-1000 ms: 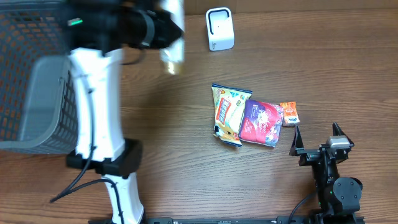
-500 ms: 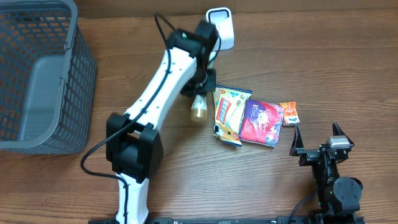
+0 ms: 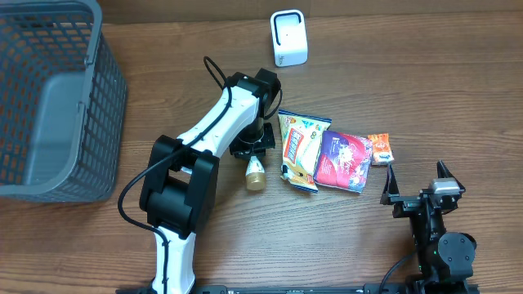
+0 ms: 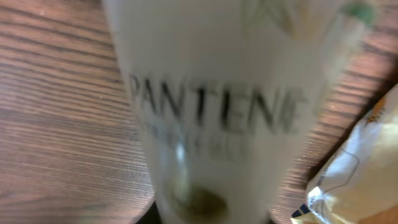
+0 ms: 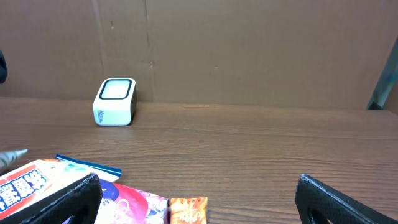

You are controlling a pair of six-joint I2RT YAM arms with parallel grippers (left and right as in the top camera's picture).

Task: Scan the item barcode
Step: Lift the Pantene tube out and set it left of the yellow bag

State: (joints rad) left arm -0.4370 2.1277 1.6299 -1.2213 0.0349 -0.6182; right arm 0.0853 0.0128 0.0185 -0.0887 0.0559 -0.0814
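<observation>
The left tool (image 3: 252,153) is holding a Pantene bottle (image 3: 256,174) beside snack packets (image 3: 298,147), just starting to open. The right tool (image 3: 417,176) is sitting spread wide.

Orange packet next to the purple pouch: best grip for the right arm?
Top-down, pinching its near and far edges. The orange packet lies flat with its left edge against the purple pouch; the other edges look clear.
</observation>
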